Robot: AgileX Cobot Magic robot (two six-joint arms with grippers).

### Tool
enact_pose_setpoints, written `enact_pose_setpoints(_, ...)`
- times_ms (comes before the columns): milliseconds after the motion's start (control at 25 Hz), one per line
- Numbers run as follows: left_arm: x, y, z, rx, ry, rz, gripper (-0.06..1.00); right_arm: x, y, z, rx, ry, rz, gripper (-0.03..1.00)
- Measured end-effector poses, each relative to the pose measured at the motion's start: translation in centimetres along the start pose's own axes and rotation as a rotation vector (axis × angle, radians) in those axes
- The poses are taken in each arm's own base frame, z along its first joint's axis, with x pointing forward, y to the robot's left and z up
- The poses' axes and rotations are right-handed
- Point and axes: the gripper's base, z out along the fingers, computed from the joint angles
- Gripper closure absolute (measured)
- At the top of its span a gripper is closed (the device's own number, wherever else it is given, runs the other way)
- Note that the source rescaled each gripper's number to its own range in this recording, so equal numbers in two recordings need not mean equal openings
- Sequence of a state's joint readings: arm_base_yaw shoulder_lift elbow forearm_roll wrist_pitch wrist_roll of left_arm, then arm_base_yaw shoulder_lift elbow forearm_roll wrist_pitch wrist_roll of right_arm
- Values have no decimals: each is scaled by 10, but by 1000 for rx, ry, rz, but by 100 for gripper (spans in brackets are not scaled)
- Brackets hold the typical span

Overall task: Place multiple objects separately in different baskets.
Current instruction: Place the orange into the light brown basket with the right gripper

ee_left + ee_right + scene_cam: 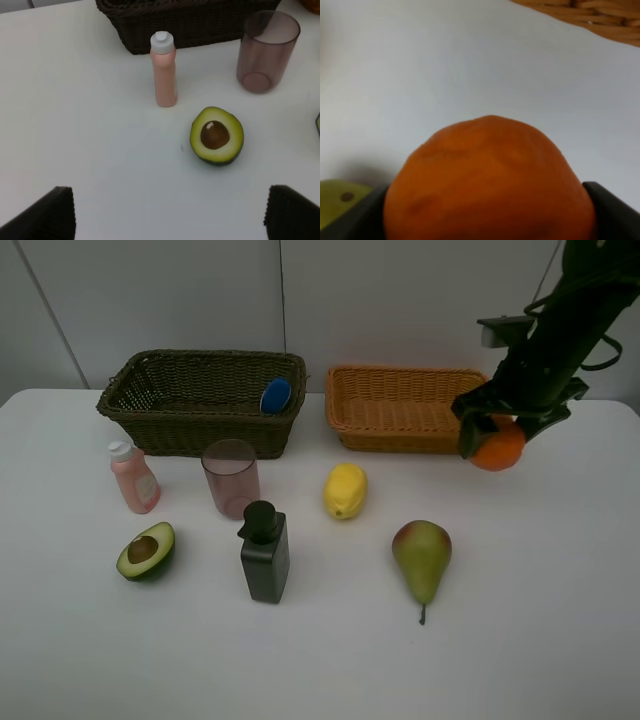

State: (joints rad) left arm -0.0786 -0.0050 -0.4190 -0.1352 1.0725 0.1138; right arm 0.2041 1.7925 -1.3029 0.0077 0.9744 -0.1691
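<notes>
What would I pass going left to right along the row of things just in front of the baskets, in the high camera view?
Pink bottle with a white cap → translucent pinkish cup → yellow lemon → round orange, held above the table in the right arm's fingers.

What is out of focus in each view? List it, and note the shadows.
Right wrist: the orange fills the near field, soft-edged; tan basket rim blurred too. Left wrist: avocado and pink bottle sharp, faint shadows. Exterior high: even light, mild softness throughout, weak shadows under the pear.
</notes>
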Motion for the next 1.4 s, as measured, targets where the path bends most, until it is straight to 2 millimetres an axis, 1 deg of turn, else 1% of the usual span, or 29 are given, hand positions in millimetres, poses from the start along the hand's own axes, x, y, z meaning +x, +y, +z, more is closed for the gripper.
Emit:
enact_pose_setpoints(200,0,0,0,0,0,0,-5,-4,5,-18,-9,-61,-1,37)
enact_pose_setpoints(520,0,0,0,0,0,0,-5,-27,4,-47,-8,-191,5,37)
enact_pose_setpoints(640,0,0,0,0,0,0,-5,-38,4,-49,-14,-251,-3,37)
enact_pose_setpoints(760,0,0,0,0,0,0,-5,-49,4,-42,-19,-292,-36,37)
enact_pose_setpoints(840,0,0,0,0,0,0,-5,-55,3,-33,-21,-305,-51,37)
enact_pose_setpoints(1200,0,0,0,0,0,0,-5,-74,0,14,-12,-340,-46,37)
enact_pose_setpoints(1400,0,0,0,0,0,0,-5,-91,-3,41,-6,-340,-49,37)
